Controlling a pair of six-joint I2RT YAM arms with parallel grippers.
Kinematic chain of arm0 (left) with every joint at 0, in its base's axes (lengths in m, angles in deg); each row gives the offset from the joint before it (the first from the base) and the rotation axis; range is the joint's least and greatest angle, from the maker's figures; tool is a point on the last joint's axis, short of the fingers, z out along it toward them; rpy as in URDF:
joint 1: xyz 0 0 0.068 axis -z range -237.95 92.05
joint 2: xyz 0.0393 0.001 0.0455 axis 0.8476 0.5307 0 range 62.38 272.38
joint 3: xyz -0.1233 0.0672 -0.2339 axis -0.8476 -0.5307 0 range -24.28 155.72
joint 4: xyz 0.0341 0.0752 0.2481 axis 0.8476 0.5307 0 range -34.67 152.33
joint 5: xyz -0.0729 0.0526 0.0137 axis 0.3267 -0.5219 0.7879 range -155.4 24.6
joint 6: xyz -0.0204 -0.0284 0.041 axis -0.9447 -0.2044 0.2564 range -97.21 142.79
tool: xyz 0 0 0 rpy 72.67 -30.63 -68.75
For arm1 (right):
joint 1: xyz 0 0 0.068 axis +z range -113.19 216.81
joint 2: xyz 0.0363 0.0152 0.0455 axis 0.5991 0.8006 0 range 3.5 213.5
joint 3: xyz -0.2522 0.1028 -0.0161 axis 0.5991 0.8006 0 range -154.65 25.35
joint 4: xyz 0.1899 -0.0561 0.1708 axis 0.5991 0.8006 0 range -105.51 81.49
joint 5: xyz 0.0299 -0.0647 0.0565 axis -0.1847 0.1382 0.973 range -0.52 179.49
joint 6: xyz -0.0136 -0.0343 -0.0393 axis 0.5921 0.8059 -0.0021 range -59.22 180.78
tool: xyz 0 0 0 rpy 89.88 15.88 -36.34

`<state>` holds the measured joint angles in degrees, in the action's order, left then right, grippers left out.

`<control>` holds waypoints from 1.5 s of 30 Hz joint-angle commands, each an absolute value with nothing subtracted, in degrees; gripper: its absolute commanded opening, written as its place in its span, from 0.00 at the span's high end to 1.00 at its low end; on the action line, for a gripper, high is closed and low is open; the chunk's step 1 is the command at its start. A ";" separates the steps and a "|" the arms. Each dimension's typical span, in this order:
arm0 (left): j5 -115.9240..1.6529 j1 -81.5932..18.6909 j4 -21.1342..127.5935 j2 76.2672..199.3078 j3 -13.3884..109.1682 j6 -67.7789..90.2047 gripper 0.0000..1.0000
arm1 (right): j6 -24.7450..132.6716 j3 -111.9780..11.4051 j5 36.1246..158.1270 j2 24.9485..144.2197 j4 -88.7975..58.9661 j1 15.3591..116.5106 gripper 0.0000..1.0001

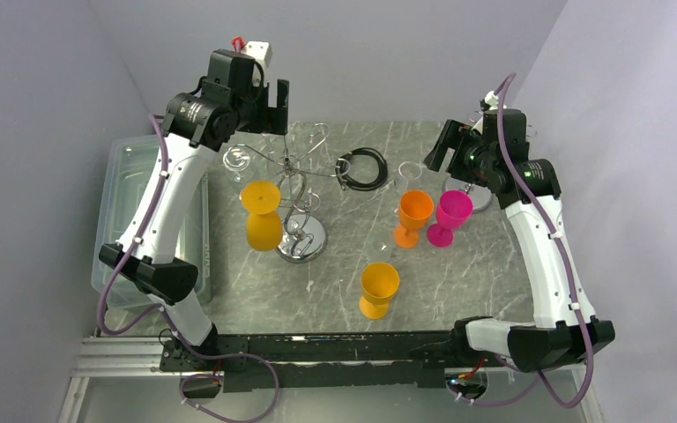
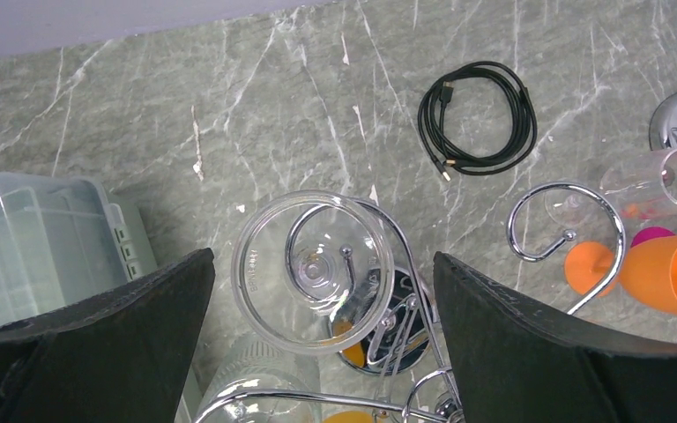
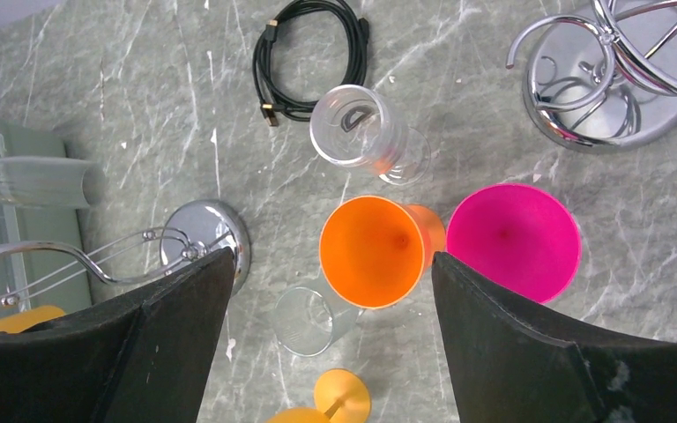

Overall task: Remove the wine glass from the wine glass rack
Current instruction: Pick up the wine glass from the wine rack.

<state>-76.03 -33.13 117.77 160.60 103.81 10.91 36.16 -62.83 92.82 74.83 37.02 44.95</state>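
Hanging upside down from a curled arm of the wine glass rack (image 1: 301, 236), the clear wine glass (image 2: 313, 269) sits directly beneath your left gripper (image 2: 322, 260), its jaws spread wide to straddle it. Your right gripper (image 3: 331, 257), likewise open and empty, hovers above the standing orange cup (image 3: 372, 251).

Robot test cell in a lab, not a home or a kitchen.

My left arm (image 1: 172, 189) and right arm (image 1: 542, 247) are bolted to a black mounting bar (image 1: 317, 352) on aluminium rails (image 1: 115, 357) at the near edge of a marble-patterned bench (image 1: 485, 264). Plain lilac walls (image 1: 361, 53) box it in on three sides, and purple cables (image 1: 164, 163) run along my links. The things on the bench are a staged mix: bright plastic goblets (image 1: 379, 286), a chrome wine glass rack (image 1: 307, 240), a coiled black cable (image 1: 362, 167), and a clear plastic bin (image 1: 128, 194) alongside.
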 commanded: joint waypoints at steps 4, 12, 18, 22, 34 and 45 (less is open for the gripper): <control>-77.44 -33.76 117.37 160.41 103.02 10.27 0.01 | 35.91 -62.37 93.60 73.72 34.15 45.14 0.15; -76.09 -34.55 116.94 160.72 102.12 9.71 0.07 | 35.64 -62.19 93.53 73.85 34.16 45.15 0.16; -74.92 -35.34 116.41 160.29 100.97 9.51 0.12 | 35.40 -62.16 93.35 73.83 34.08 45.24 0.16; -73.85 -35.45 116.18 160.29 100.67 9.41 0.19 | 35.21 -61.69 93.49 74.01 33.82 45.20 0.16; -72.08 -35.54 114.46 159.50 100.57 9.73 0.37 | 34.85 -61.52 93.70 74.27 33.62 45.33 0.16; -72.95 -35.54 111.84 159.88 102.43 9.74 0.45 | 34.77 -61.80 93.00 74.27 33.71 45.60 0.16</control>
